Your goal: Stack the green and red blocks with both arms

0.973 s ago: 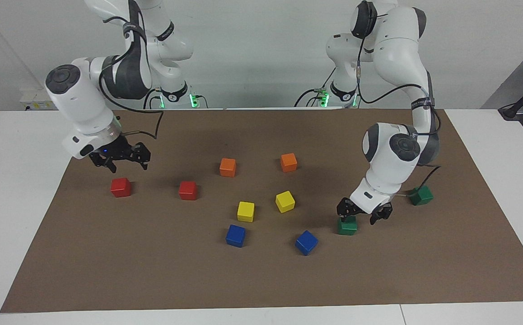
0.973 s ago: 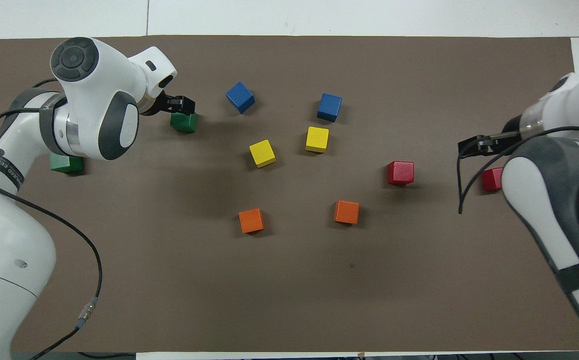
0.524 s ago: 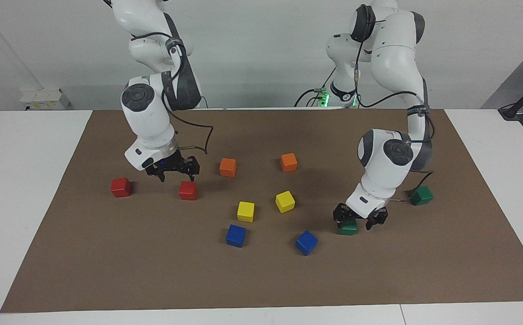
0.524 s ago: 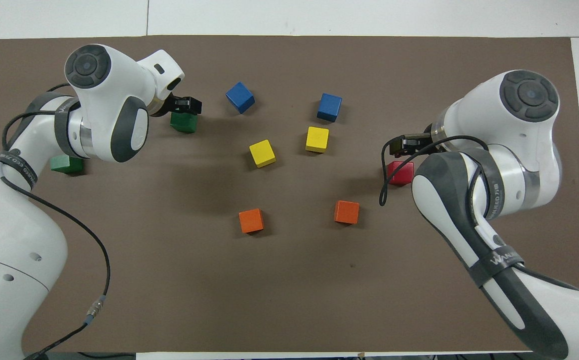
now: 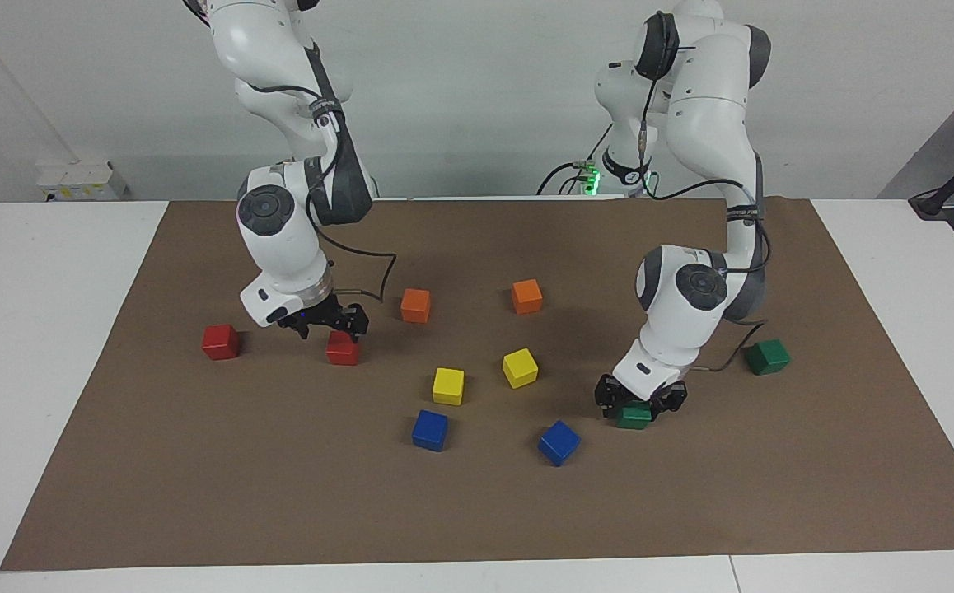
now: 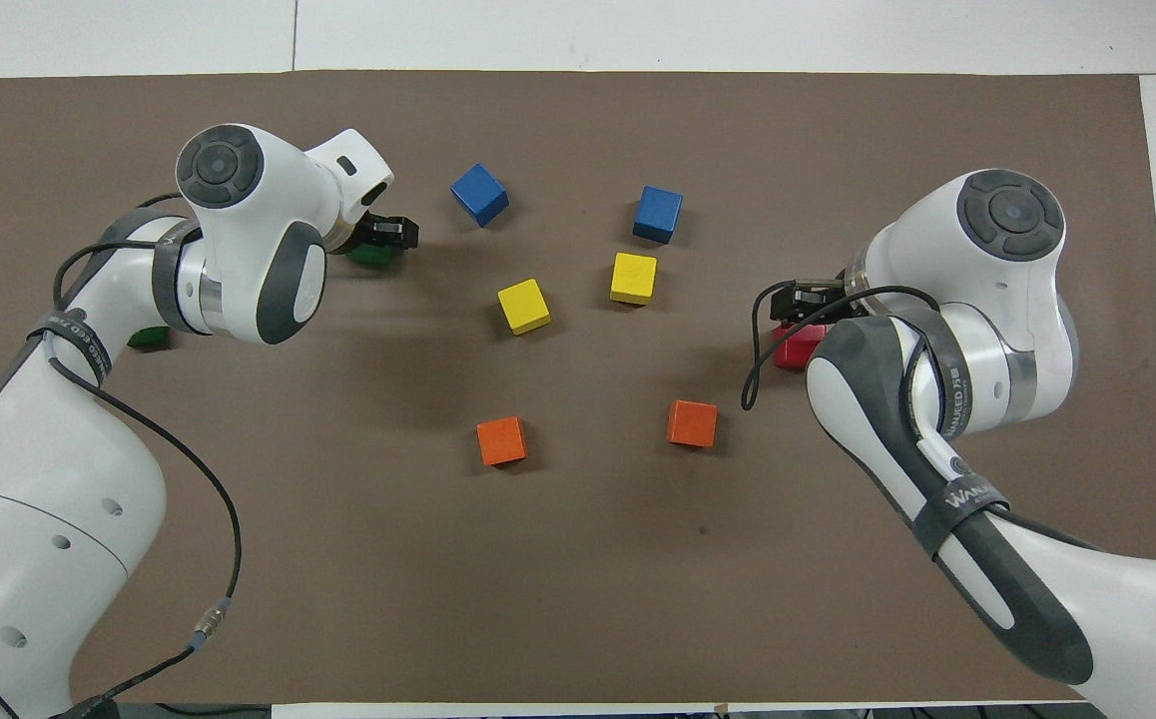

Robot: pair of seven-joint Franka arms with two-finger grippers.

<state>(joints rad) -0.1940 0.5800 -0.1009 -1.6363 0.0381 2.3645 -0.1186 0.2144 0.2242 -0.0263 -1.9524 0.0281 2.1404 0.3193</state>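
One green block (image 5: 633, 416) lies toward the left arm's end of the mat. My left gripper (image 5: 640, 401) is down around it and covers most of it; in the overhead view only an edge of that green block (image 6: 370, 256) shows under the left gripper (image 6: 385, 232). The other green block (image 5: 767, 357) sits nearer the robots, partly hidden by the left arm from above (image 6: 147, 338). My right gripper (image 5: 327, 324) hangs open just over a red block (image 5: 343, 350), also seen from above (image 6: 796, 350). A second red block (image 5: 220, 341) lies at the right arm's end.
Two orange cubes (image 5: 415, 305) (image 5: 526, 296), two yellow cubes (image 5: 448, 385) (image 5: 520, 367) and two blue cubes (image 5: 429, 429) (image 5: 558, 442) are scattered mid-mat. The brown mat (image 5: 197, 494) covers the white table.
The right arm swung from over the end red block to the red block nearer the middle and dropped lower. The left gripper sank onto its green block and its jaws drew inward.
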